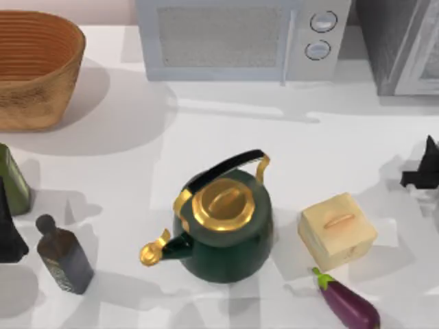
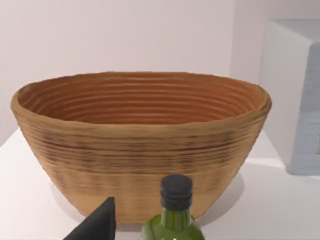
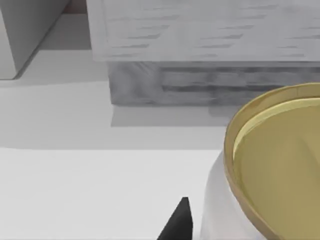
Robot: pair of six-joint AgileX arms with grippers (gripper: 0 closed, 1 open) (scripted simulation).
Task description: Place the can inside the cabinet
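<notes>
The can (image 3: pixel 272 165), with a pale whitish side and a golden top, sits very close in the right wrist view, right beside my right gripper. The frames do not show whether the gripper holds it. In the top view my right gripper (image 1: pixel 422 171) is at the table's right edge, in front of the cabinet (image 1: pixel 405 48). The cabinet is a dull-grey boxy unit at the back right. Its paler front (image 3: pixel 200 35) stands behind the can across a stretch of white table. My left gripper (image 1: pixel 8 229) is parked at the left edge.
A light microwave (image 1: pixel 240 38) stands at the back centre and a woven basket (image 1: pixel 34 68) at the back left. A dark green kettle (image 1: pixel 223 226) sits mid-table. To its right are a tan box (image 1: pixel 337 229) and an eggplant (image 1: pixel 348 301). A green bottle (image 2: pixel 175 220) and a dark bottle (image 1: pixel 63 255) stand near my left gripper.
</notes>
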